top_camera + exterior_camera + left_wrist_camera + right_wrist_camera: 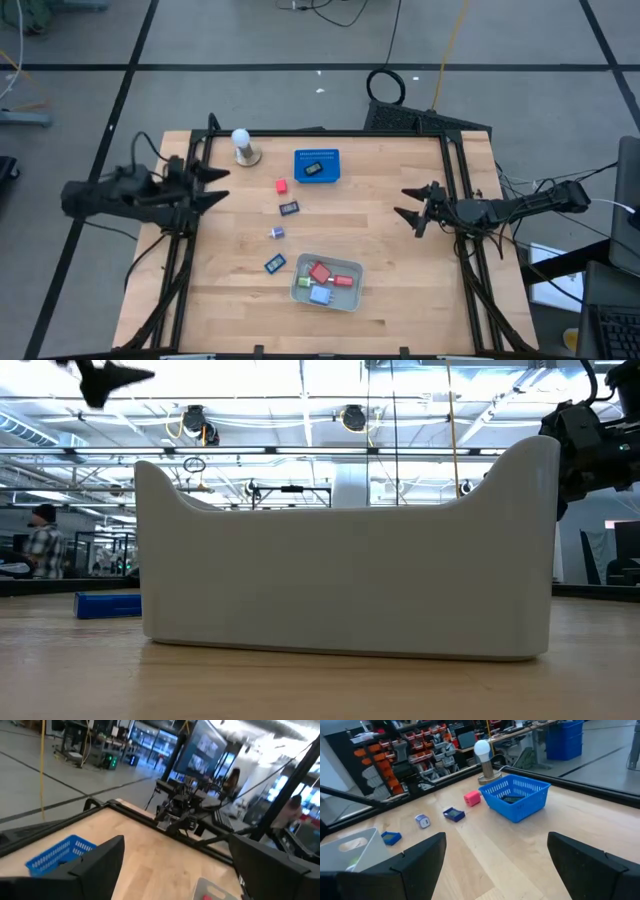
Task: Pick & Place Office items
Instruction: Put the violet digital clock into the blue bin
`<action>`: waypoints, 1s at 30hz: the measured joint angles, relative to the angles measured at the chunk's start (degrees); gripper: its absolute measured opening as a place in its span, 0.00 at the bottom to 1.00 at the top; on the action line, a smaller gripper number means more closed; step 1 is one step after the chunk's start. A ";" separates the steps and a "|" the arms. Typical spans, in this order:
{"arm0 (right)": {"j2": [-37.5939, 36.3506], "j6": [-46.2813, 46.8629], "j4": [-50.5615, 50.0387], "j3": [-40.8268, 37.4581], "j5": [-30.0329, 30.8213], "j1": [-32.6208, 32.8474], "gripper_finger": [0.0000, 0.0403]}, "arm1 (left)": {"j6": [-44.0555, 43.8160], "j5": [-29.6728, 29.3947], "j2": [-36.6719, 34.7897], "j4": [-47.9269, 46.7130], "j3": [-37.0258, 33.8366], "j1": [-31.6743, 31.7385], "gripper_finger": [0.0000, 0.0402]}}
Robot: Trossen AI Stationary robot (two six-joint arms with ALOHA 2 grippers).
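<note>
A grey floor (250, 40) crossed by dark lines surrounds the wooden table (400, 270). Beyond it, the low view shows a bright ceiling with pipes and strip lights (300, 380) (a workshop hall), and shelves of orange bins (395, 755) line one wall.

From table height, the white tray (345, 555) fills the view and hides the office pieces behind it. My left wrist picture is blurred, cutting off the blue basket (57, 854) behind my finger. From above, the piece inside the basket (314, 169) looks like a small dark device with a screen.
</note>
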 joint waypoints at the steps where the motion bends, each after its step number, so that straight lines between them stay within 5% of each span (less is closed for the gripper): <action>1: 0.00 0.00 -0.28 0.00 0.04 0.00 0.84 | 0.48 0.08 1.49 -2.10 2.72 0.00 0.90; 12: 0.00 -4.81 -1.19 0.00 -0.13 0.00 0.84 | 1.80 2.62 21.20 -20.45 28.73 0.00 0.78; 21: 0.00 -2.24 -3.20 -0.02 -0.12 0.00 0.84 | -6.53 1.64 37.96 -43.61 49.43 0.00 0.85; 30: 0.00 -0.55 -4.14 -0.02 -0.13 0.00 0.84 | -10.90 11.12 51.00 -54.07 54.48 1.46 0.88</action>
